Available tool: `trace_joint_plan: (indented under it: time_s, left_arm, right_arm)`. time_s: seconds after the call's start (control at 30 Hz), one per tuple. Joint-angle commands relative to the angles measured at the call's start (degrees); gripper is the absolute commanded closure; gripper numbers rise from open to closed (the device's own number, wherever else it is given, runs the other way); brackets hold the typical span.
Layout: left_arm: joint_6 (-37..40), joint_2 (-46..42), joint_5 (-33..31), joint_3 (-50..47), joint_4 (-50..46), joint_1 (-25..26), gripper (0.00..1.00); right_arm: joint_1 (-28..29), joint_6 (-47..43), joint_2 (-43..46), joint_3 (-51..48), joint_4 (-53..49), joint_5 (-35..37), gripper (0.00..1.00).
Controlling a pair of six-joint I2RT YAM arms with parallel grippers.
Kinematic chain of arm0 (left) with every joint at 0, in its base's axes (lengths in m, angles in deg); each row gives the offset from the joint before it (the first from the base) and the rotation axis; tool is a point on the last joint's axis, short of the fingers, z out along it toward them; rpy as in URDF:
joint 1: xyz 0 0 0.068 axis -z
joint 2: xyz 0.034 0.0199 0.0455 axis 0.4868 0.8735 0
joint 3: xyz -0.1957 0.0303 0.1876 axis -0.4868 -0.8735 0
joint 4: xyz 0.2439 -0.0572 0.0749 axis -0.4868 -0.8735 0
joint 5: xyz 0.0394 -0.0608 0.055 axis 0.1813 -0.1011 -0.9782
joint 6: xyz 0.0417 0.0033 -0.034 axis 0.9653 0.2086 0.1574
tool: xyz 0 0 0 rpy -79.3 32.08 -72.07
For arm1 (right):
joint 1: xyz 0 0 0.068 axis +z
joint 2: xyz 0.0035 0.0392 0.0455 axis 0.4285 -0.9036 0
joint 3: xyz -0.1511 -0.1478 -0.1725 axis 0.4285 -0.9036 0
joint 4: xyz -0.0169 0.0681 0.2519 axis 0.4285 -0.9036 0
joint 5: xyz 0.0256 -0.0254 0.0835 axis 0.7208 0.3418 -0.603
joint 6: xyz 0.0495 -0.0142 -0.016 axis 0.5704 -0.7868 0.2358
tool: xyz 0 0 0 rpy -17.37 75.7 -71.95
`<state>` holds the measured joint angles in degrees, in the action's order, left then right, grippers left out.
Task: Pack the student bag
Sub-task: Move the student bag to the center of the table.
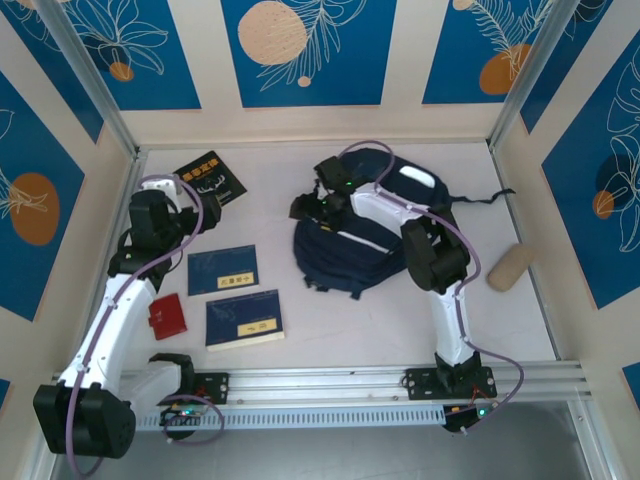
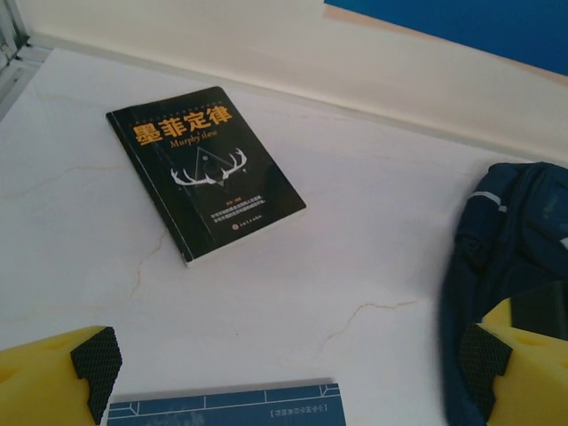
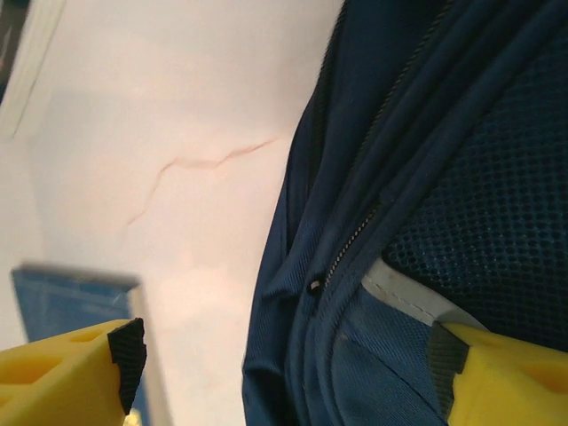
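Left fingers (image 2: 84, 364) are hanging wide open over the desk (image 2: 355, 266). I'm seeing right fingers (image 3: 89, 377) spread wide, straddling the edge of the bag (image 1: 330, 262) lying mid-desk.

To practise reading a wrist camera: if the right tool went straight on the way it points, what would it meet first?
Most likely the student bag, along its zipper edge, directly ahead of the right tool; how far off is unclear.
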<state>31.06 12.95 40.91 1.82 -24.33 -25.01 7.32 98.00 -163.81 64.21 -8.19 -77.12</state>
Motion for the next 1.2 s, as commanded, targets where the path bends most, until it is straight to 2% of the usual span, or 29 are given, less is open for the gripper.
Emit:
trace_joint_plan:
  time_s: [0.0, 0.13, 0.3, 0.5, 0.63, 0.77, 0.9, 1.17]
  left_arm:
    - [0.53, 0.94, 3.91, 2.36, -3.17, -0.69, 0.0]
    - [1.42, 2.82, 9.9, 3.01, -3.38, -0.64, 0.0]
    - [0.79, 8.56, 17.64, 6.67, -5.91, 1.05, 0.02]
    - [-1.19, 15.34, 19.71, 9.88, -6.15, 7.61, 0.09]
    - [-2.45, 19.86, 19.06, 11.56, -4.63, 13.12, 0.13]
    - [-3.66, 23.66, 18.07, 13.05, -3.46, 17.3, 0.14]
    - [-4.41, 26.47, 17.88, 14.54, -3.38, 19.97, 0.15]
    - [-2.7, 30.84, 17.15, 17.53, -5.14, 24.69, 0.18]
  right_arm:
    - [-1.06, 0.07, 2.11, 2.14, -6.4, -2.73, 0.15]
    - [-4.05, -1.96, 11.64, -3.59, -7.34, 2.42, 0.15]
    - [-10.69, -1.75, 24.21, -18.3, -7.21, 9.46, 0.15]
    - [-20.33, -1.29, 31.56, -31.18, -6.6, 12.4, 0.15]
    - [-23.61, -1.46, 30.5, -33.89, -5.47, 12.8, 0.16]
    - [-24.46, -1.29, 26.11, -32.85, -4.64, 11.98, 0.16]
    - [-23.8, -1.86, 20.56, -29.84, -1.51, 6.67, 0.18]
    - [-18.84, -4.16, 7.8, -16.2, 1.22, -2.6, 0.22]
